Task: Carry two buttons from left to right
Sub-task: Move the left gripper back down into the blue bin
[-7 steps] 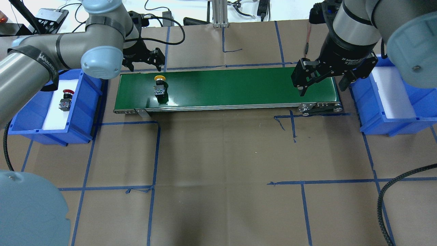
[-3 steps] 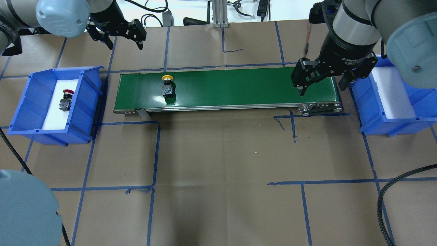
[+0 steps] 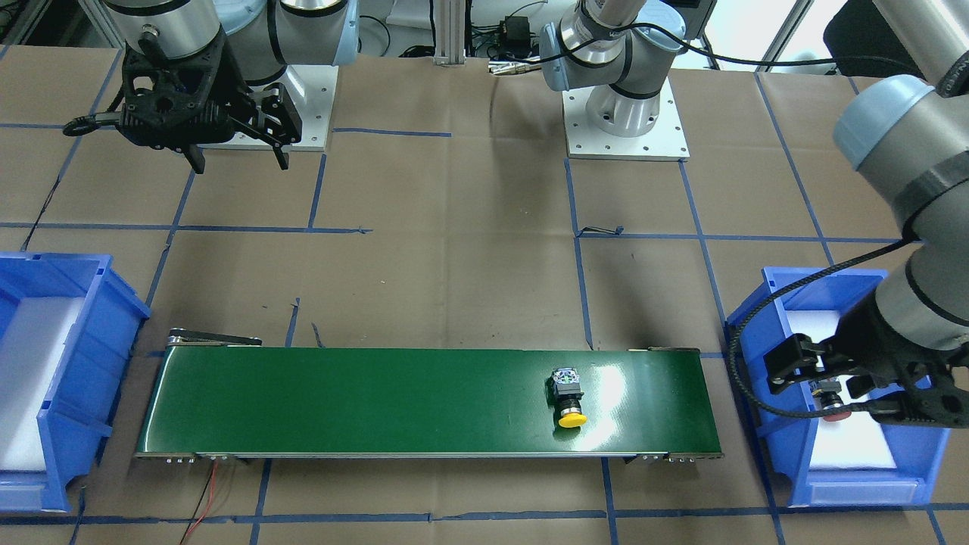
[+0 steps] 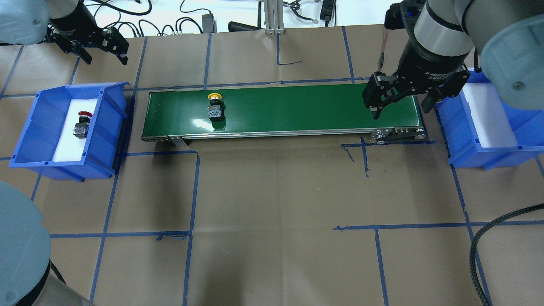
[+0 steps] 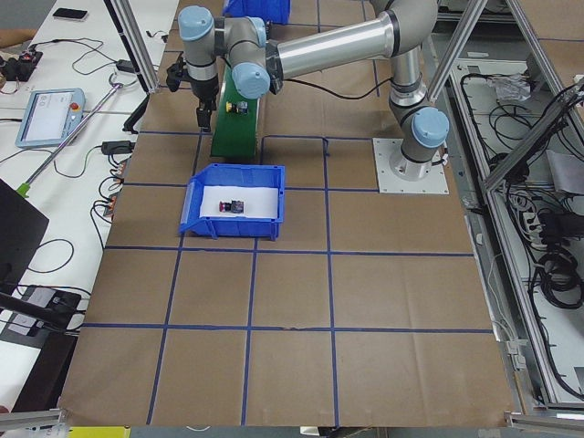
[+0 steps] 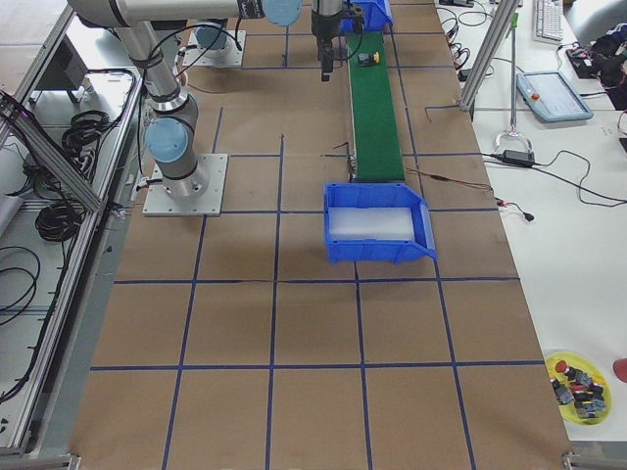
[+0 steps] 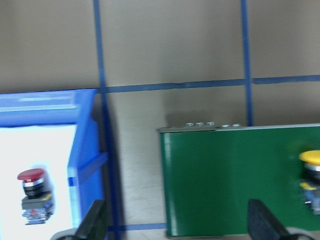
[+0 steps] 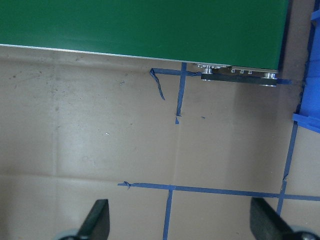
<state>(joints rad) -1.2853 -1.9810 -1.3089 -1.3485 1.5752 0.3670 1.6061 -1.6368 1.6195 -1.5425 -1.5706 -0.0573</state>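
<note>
- One yellow-capped button (image 4: 214,107), lying on its side on the green conveyor belt (image 4: 297,106), toward the belt's 9 o'clock end in the overhead view. Its cap points to 12 o'clock, away from the robot.
- One red-capped button (image 4: 81,124), on its side on the white foam pad (image 4: 68,144) inside the left blue bin (image 4: 104,140), cap likewise to 12 o'clock.
- One left gripper (image 4: 106,58), fingers spread wide with nothing between them. It is raised off the table, at about 1 o'clock from the left blue bin and past the bin's far rim in the overhead view. Both buttons show in its wrist view.
- One right gripper (image 4: 400,112), fingers spread wide and holding nothing. It is raised over the table on the robot's side of the belt's 3 o'clock end, near the right blue bin (image 4: 467,144).
- The right blue bin stands at 3 o'clock of the belt and is lined with white foam.
- The table is covered in brown paper (image 4: 276,191) marked off with blue tape (image 4: 193,191).
</note>
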